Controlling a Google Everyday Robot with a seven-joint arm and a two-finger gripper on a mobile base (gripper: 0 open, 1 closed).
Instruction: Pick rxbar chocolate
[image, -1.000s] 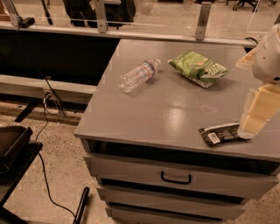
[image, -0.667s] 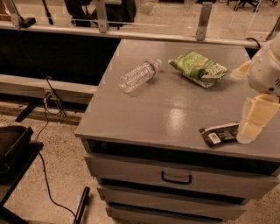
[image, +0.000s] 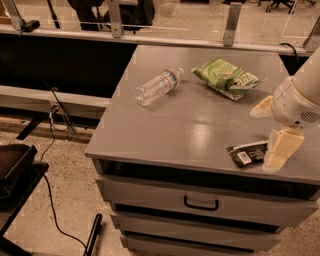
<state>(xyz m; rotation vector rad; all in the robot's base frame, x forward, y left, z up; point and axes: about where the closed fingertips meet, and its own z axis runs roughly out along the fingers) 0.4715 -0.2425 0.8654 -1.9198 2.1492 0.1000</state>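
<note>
The rxbar chocolate (image: 247, 153), a small flat black wrapper with a white barcode patch, lies near the front right edge of the grey cabinet top (image: 200, 130). My gripper (image: 263, 141) comes in from the right, just above and beside the bar's right end. Its cream fingers (image: 281, 148) are spread apart, and the lower one hovers above the cabinet top right beside the bar. The gripper is open and holds nothing.
A green crinkled chip bag (image: 227, 77) lies at the back right of the top. A clear plastic water bottle (image: 157, 86) lies on its side at the back left. The cabinet has drawers with a handle (image: 201, 204). A cable (image: 52, 150) and dark equipment stand on the floor at left.
The gripper has moved down and slightly left, closer to the cabinet top and the bar's right end. The bar, bag and bottle have not moved.
</note>
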